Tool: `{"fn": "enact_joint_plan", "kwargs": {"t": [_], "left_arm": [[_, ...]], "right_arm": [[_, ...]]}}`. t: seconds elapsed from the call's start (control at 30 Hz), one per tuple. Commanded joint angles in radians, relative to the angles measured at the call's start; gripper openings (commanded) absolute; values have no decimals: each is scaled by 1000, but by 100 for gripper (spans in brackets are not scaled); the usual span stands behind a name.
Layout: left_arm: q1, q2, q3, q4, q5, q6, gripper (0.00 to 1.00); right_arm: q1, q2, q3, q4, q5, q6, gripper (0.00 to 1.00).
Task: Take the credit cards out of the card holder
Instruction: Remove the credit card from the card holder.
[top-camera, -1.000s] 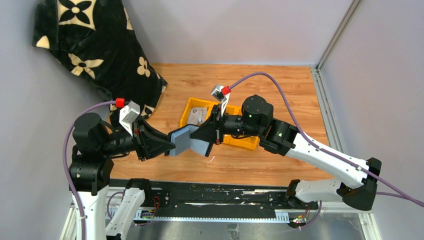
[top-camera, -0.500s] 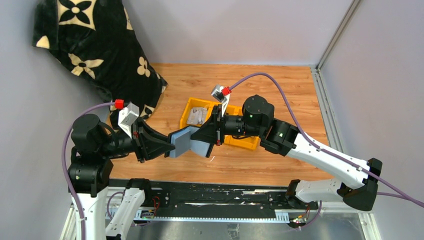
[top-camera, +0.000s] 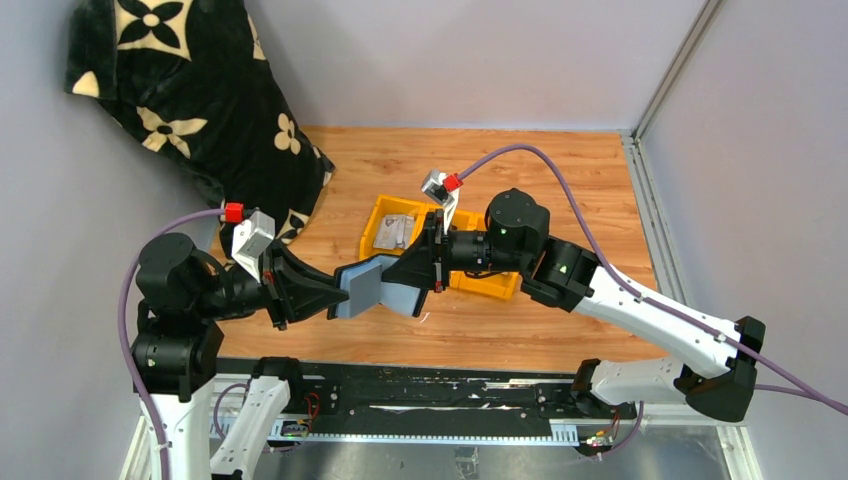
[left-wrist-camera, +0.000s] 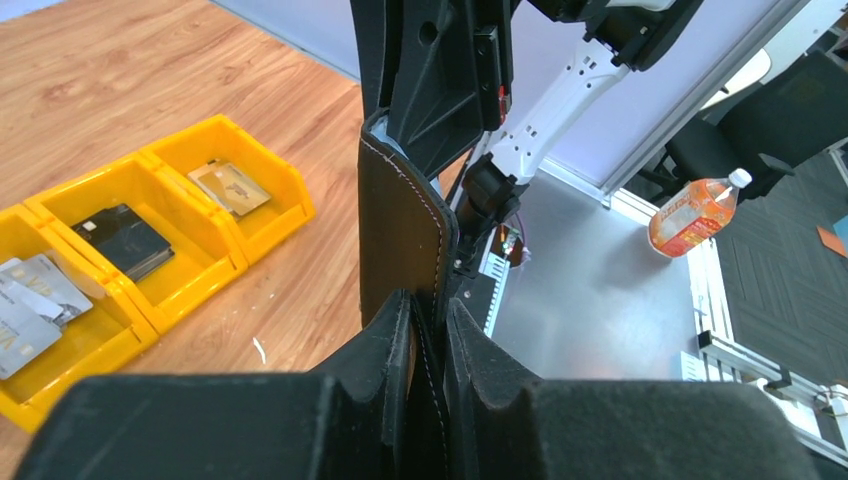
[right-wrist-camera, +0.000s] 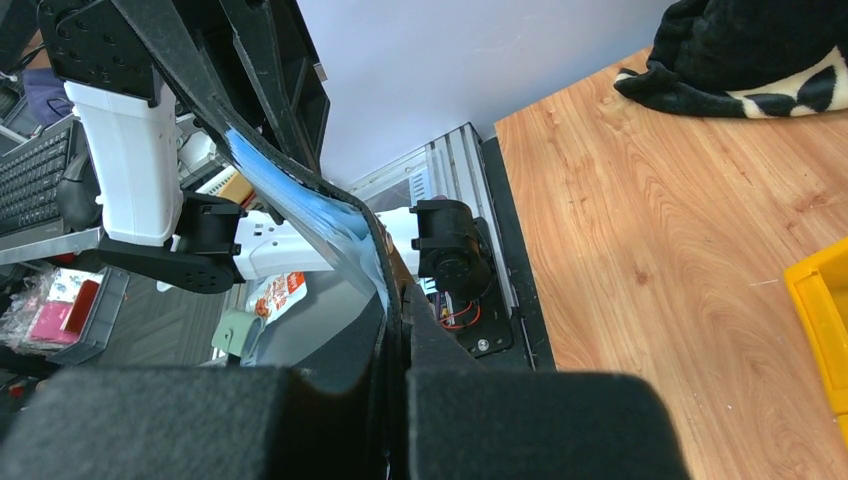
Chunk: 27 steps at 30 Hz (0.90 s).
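Top view: the card holder (top-camera: 375, 285) hangs open above the table, left of centre and towards the front of the wooden table (top-camera: 520, 170), spanned between the two arms. The left gripper (top-camera: 342, 293) takes it from 9 o'clock and the right gripper (top-camera: 392, 276) from 2 o'clock.

Left wrist view: the left gripper (left-wrist-camera: 428, 320) has its jaws nearly together, both pressed against the black outer flap of the holder (left-wrist-camera: 400, 230).

Right wrist view: the right gripper (right-wrist-camera: 400, 350) is fully pinched on the other flap's edge, with the pale blue lining (right-wrist-camera: 300, 195) bowing away from it.

The yellow tray (top-camera: 485, 285) sits at 1 o'clock of the holder. Its three compartments hold silvery-grey cards (left-wrist-camera: 30, 300), a black card (left-wrist-camera: 128, 240) and a tan card (left-wrist-camera: 230, 187). Whether any card remains in the pockets cannot be told.

The step appears to be spreading the holder to bare its pockets. To do it well:
- Clamp only the leather edges, leaving the pocket mouths free.
- Draw the flaps apart gently and evenly, without twisting the spine.
- Hold one flap firm before the other gripper lets go to reach in
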Motion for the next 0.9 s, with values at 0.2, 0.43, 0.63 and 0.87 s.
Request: {"fn": "enact_joint_plan", "kwargs": {"t": [0.2, 0.43, 0.63, 0.87], "left_arm": [[-5, -12, 36, 1, 53, 9, 12], [-4, -18, 37, 1, 60, 11, 3], [-4, -36, 42, 0, 116, 16, 0], [-4, -55, 37, 0, 93, 31, 0]], "right_arm": [[-3, -4, 50, -7, -8, -17, 0], [-4, -10, 47, -13, -7, -23, 0], [-4, -6, 44, -12, -8, -26, 0], [-4, 2, 49, 6, -42, -17, 0]]}}
